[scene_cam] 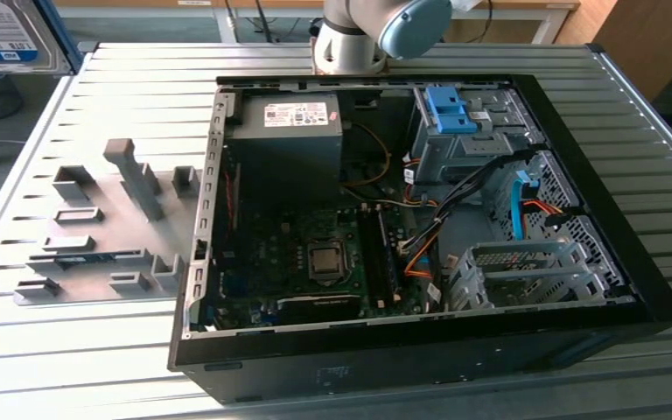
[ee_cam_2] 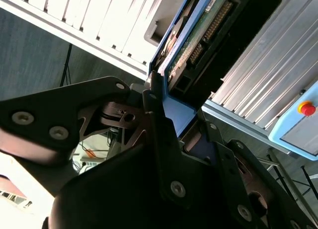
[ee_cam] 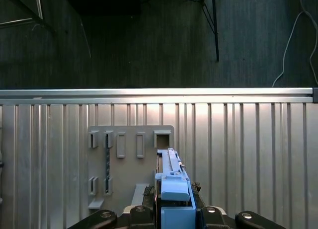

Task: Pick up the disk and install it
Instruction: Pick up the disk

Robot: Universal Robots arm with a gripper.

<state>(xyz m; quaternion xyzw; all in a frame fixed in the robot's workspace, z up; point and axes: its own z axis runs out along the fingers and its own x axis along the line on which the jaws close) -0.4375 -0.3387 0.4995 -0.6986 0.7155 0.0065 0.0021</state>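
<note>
The disk (ee_cam_2: 198,35) is a silver hard drive in a bright blue carrier, and its green circuit-board side faces the second wrist view. My gripper (ee_cam_2: 181,117) is shut on the blue carrier's end, one dark finger on each side. In the first wrist view the disk (ee_cam: 171,182) stands edge-on in the gripper (ee_cam: 171,216), held in the air over the grey fixture plate (ee_cam: 129,164). In the exterior view the disk (scene_cam: 3,35) shows its white-and-blue label at the far upper left, away from the computer case.
An open black computer case (scene_cam: 616,236) lies on the slatted metal table (scene_cam: 80,350). Inside are a grey drive cage (scene_cam: 523,276), a blue bracket (scene_cam: 453,109) on a metal bay, and a power supply (scene_cam: 290,131). A red button (ee_cam_2: 307,109) sits on a blue box.
</note>
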